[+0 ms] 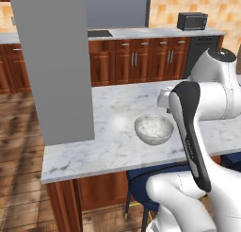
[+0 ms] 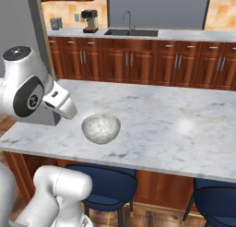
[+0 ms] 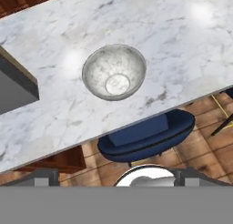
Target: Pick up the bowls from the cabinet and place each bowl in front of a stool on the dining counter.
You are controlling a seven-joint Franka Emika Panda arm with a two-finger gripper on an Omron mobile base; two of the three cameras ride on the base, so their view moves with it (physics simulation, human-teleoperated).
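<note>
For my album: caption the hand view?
Grey marbled bowl upright on the marble counter, above a blue stool.

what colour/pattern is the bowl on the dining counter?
Grey-white marbled, much like the counter top; the bowl shows best in the hand view, looking down into it.

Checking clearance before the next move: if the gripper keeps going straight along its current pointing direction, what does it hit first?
Probably the dark blue stool seat or the near edge of the dining counter. The open gripper points down at that edge; the grey-white marbled bowl sits further in. Depth is unclear.
</note>
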